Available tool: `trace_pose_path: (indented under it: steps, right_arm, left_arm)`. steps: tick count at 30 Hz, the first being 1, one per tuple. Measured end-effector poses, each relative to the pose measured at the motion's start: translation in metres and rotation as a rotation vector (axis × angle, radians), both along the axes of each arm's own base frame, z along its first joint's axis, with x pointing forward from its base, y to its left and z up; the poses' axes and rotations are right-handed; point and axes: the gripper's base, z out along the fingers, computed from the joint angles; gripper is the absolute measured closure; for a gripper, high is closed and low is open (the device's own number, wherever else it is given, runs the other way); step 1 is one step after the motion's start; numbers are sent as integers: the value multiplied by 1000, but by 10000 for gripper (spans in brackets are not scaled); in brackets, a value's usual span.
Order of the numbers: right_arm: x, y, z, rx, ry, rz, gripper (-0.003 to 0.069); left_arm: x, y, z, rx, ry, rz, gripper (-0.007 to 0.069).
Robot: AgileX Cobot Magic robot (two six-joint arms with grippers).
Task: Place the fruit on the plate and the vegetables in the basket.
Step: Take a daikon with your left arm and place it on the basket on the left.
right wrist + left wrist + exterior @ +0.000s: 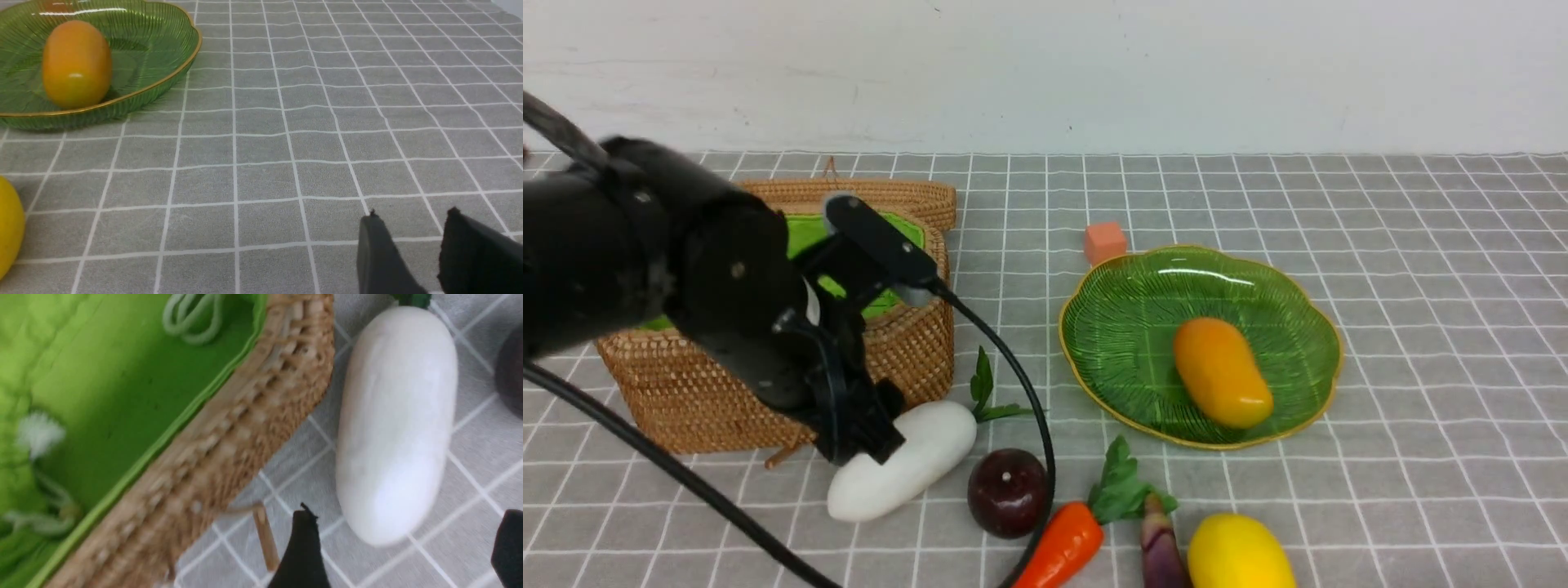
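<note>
**Front view: left gripper (876,451) hovers above the radish (907,461) beside the basket (907,351)**

The left jaws stand spread above the radish's near-left end and are not pinching it. The radish lies on the cloth just right of the basket's near corner. This looks like a grasp lined up across its narrow width.

The wicker wall stands close on the left, so a lift probably needs height before swinging over the rim. The plum (1007,492) sits just right of the radish, with the arm's cable (1025,392) looping past it.

The mango (1221,371) lies on the plate (1127,327). The carrot (1062,547), eggplant (1161,547) and lemon (1237,555) wait at the near edge.

The right gripper (412,212) is slightly parted and empty, over bare cloth to the near right of the plate.
</note>
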Motion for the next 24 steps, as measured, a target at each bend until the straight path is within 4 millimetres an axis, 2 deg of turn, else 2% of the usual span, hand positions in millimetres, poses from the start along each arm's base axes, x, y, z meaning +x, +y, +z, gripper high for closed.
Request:
trace_pose_path:
  steps: [6, 11, 17, 19, 24]
  right_arm:
    - [0, 0, 0, 0, 0, 0, 419]
    - [0, 0, 0, 0, 0, 0, 419]
    - [0, 0, 0, 0, 0, 0, 419]
    - [0, 0, 0, 0, 0, 0, 419]
    - [0, 0, 0, 0, 0, 0, 419]
  left_arm:
    - [14, -10, -36, -10, 48, -4, 60]
    - [22, -13, -57, 16, 72, -17, 60]
    - [25, -15, -71, 22, 101, -15, 84]
    - [25, -16, -72, 15, 108, -8, 112]
    - [23, -16, -72, 17, 132, -13, 118]
